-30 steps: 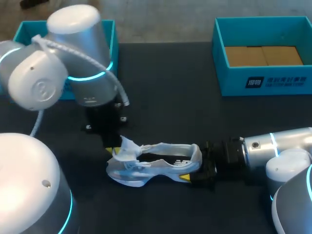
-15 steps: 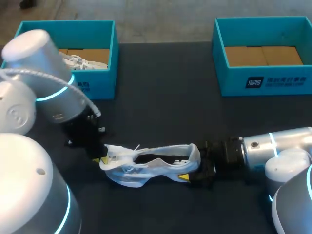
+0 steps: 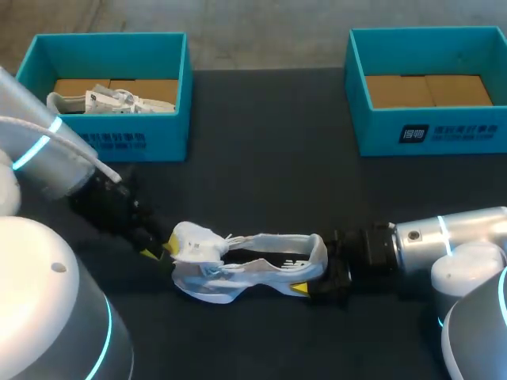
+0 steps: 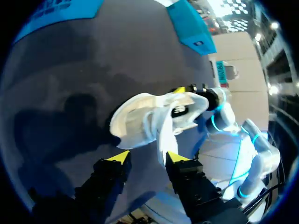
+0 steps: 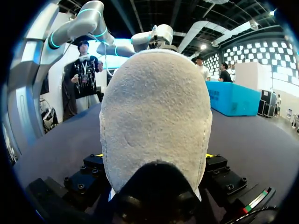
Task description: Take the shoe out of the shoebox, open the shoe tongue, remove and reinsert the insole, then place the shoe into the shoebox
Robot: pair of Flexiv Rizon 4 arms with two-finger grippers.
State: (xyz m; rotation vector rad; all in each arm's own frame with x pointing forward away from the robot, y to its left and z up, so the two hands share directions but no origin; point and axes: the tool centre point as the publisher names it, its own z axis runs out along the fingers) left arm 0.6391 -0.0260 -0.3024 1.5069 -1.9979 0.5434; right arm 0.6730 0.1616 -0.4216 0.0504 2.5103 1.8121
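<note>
- Toward the front middle of the dark table (image 3: 269, 166), the white shoe (image 3: 245, 269) is being held lengthwise between the two arms, outside both boxes.
- Its heel is pointing toward the right arm and its toe end toward the left arm, where white fabric is bunching up.
- The heel is being clamped by the right gripper (image 3: 318, 283), with one finger pressing on each side.
- From the right wrist camera, the rough grey-white heel is filling most of the picture, and only thin yellow slivers of the fingertips (image 5: 209, 155) are showing beside it.
- The left gripper (image 3: 154, 252) is being kept well above the table, just beside the toe end.
- From the left wrist camera, its fingers (image 4: 119, 157) are being held spread apart, and the shoe is lying just ahead of them.
- A white strip of the shoe is running down toward the gap, near one finger, but it is not being pinched from both sides.
- At the table's far left, the left shoebox (image 3: 162, 142) is standing open, and a second white shoe (image 3: 103, 99) is lying inside it.
- At the far right, the right shoebox (image 3: 380, 131) is standing open, well apart from the held shoe, and only its brown cardboard floor (image 3: 428, 89) is showing.
</note>
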